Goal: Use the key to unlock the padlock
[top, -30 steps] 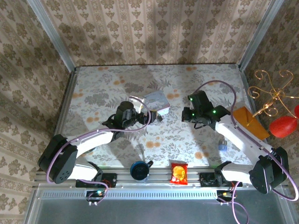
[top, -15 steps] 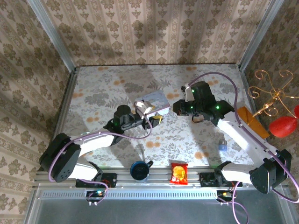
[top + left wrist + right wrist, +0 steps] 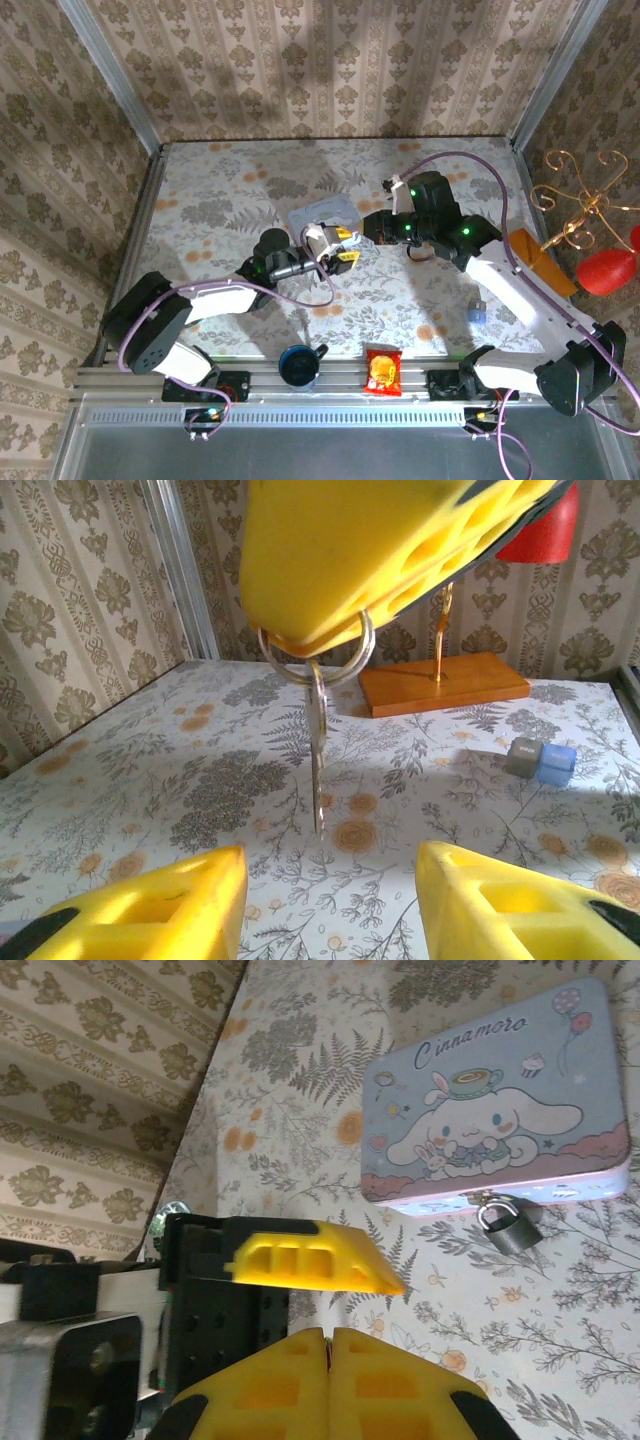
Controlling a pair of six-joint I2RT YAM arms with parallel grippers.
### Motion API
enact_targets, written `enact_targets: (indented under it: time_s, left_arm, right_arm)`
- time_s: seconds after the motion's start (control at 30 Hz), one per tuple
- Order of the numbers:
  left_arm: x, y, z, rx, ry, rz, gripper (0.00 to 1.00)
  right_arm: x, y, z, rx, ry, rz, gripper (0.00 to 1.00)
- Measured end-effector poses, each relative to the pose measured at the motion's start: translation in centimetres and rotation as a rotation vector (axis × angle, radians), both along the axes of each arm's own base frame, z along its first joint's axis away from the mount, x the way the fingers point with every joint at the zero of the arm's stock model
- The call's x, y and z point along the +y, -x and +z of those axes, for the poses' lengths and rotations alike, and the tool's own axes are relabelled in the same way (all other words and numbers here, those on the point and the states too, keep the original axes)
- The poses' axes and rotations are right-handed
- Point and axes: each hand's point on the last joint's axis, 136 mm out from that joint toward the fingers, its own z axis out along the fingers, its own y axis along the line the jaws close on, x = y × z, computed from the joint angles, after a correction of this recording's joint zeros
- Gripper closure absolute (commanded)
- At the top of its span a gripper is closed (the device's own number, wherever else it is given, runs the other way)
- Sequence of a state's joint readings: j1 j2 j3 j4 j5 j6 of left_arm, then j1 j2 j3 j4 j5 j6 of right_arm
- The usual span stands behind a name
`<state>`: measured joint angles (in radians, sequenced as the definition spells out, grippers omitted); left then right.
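Left wrist view: the left hand [image 3: 330, 865] holds its two yellow fingers apart, with nothing gripped between them, high over the flower-patterned worktop [image 3: 150, 770]. In the middle, above them, the thin silvery metal key [image 3: 318, 750] hangs straight down from a round wire key ring [image 3: 350, 670]. This ring is pinched by the closed right hand [image 3: 330, 590]. The key looks light, stiff, flat and smooth, so it probably swings and slips easily. The best place to take it seems to be the upper part near the ring, with the flat sides against the pads and the blade left free.

In the right wrist view, further right, the small dark padlock with a silvery shackle [image 3: 508, 1228] lies on the worktop. Its shackle is at the front edge of the pale rectangular cartoon-printed tin box [image 3: 490, 1120]. The padlock is likely light and quick to shift, so its dark body is the part to steady.
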<state>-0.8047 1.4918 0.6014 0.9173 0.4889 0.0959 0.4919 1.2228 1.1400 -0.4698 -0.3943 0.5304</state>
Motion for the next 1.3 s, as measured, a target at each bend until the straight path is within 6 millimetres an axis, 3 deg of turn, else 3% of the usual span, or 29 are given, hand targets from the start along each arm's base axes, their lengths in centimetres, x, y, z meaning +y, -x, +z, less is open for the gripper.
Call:
enact_targets:
  time_s: [0.3,0.73,1.2,1.23,1.3]
  left_arm:
    - [-0.9,-0.3,1.1,-0.036,0.018,0.011,0.64]
    - [-1.1,-1.0,0.7,-0.039,0.011,0.057,0.92]
    - [-0.7,-2.2,1.5,-0.062,0.036,0.132,1.00]
    - [-0.6,-2.3,1.6,-0.064,0.038,0.140,1.00]
    - [-0.5,-2.5,1.6,-0.074,0.038,0.158,1.00]
  right_arm:
    - [0.3,0.2,0.2,-0.005,-0.007,0.011,1.00]
    - [0.6,0.0,0.6,-0.007,-0.027,0.004,1.00]
    - [0.8,-0.2,1.0,-0.029,-0.040,0.008,1.00]
    - [0.9,-0.2,1.1,-0.029,-0.041,0.007,0.96]
    - [0.8,-0.2,1.1,-0.026,-0.043,0.004,0.75]
